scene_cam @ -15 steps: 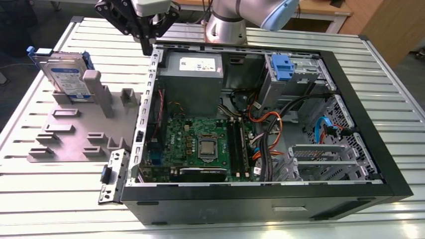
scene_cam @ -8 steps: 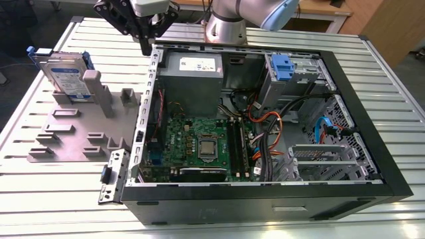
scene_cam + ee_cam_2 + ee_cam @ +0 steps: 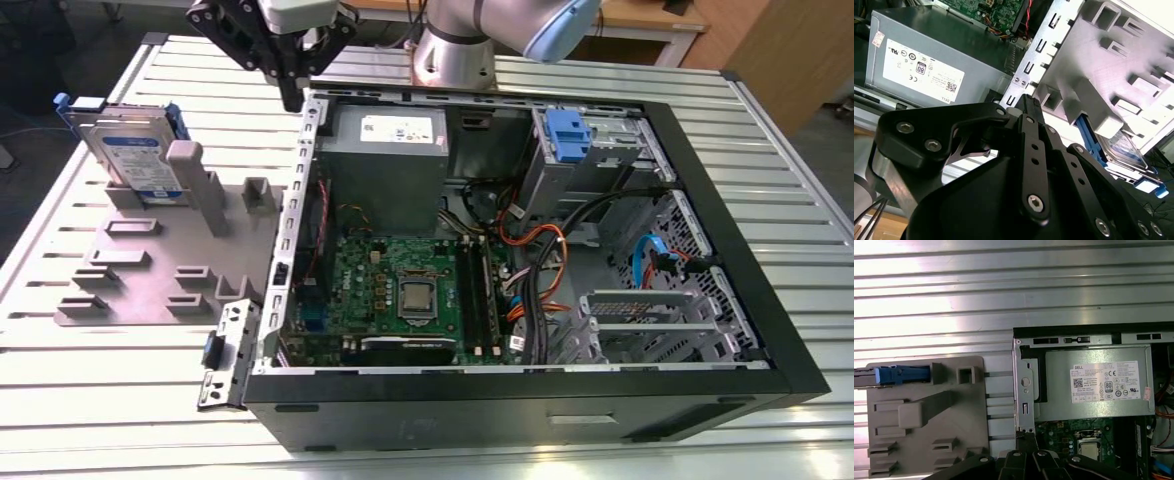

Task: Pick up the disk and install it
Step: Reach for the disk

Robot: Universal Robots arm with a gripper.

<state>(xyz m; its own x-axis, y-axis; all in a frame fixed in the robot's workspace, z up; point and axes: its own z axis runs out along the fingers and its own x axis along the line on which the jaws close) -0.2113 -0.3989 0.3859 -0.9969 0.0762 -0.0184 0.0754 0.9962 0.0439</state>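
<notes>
The bench (image 3: 134,420) is a broad top of ribbed silver metal slats that spreads across the exterior view, its grooves running from side to side. Light falls evenly on it, and in the first wrist view the slats (image 3: 1004,290) throw it back in bright white bands. Past the bench's far edge, in the upper right of the exterior view, stands a brown wooden panel (image 3: 790,55). Beside it, toward the upper middle, a pale wooden tabletop (image 3: 641,14) rests on a white frame (image 3: 689,45). In the upper left the floor (image 3: 34,110) lies dark, in shadow.
</notes>
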